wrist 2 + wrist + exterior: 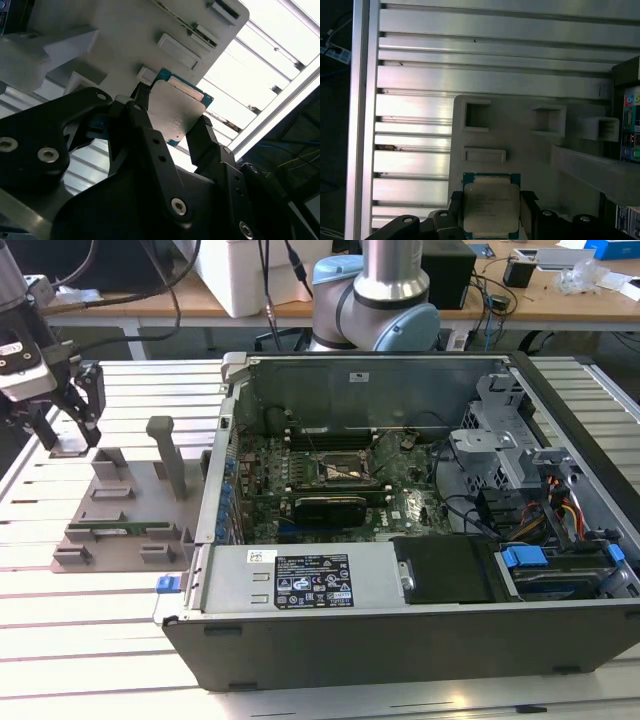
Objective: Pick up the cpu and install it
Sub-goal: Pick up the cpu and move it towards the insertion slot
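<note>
Gripper: the gripper (pixel 70 430) is hanging over the corner of the grey-brown plastic tray (pixel 130 505) at the exterior view's left, well apart from the open computer case (pixel 400 640).
Grip state: the two black fingers (pixel 202 137) are pressing on opposite edges of the cpu (pixel 175 110), so the jaws are clamped on it rather than standing apart.
Cpu position: the chip is sitting between the fingertips with its silver top plate facing the wrist cameras. Its green rim (pixel 491 176) is showing just past the plate, well above the tray. It is clear of the tray, not touching it.
Weight and stiffness: it is looking like a light, rigid, flat part that will not be flexing under the fingers.
Surface: the metal plate is looking smooth and probably slippery, so the thin edges are likely giving the surer hold.
Fragility: the underside is hidden; I am judging it the delicate face, with the board rim prone to chipping under hard squeezing.
Where to hold: two opposite side edges, centred, appear the sensible places, and the fingers are sitting there.
Socket: the empty square socket (pixel 340 468) is lying on the motherboard inside the case.
</note>
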Available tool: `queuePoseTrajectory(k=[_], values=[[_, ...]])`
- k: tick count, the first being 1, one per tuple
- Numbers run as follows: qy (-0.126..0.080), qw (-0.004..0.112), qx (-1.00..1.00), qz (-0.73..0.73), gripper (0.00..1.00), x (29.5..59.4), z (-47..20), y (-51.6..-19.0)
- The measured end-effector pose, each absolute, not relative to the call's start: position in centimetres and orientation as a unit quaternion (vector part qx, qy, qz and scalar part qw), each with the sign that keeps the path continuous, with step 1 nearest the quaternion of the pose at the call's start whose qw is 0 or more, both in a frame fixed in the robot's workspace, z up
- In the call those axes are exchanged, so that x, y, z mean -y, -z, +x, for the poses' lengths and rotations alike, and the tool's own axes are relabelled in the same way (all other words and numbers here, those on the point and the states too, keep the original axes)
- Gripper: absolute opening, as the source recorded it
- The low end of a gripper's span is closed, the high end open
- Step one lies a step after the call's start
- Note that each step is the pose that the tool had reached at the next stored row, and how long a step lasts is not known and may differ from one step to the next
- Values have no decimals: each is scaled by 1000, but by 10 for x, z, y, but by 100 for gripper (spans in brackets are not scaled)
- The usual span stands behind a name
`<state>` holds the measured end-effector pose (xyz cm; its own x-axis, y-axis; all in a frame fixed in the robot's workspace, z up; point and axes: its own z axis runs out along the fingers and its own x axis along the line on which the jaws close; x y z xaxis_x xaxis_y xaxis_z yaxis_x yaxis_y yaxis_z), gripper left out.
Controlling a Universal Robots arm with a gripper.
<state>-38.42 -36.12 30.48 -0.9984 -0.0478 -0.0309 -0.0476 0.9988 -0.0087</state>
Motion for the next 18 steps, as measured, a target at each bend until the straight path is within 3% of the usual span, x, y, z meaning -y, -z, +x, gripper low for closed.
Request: queuePoseTrajectory(k=[18], values=[[4, 16, -1000, -24, 54, 360, -384, -361]])
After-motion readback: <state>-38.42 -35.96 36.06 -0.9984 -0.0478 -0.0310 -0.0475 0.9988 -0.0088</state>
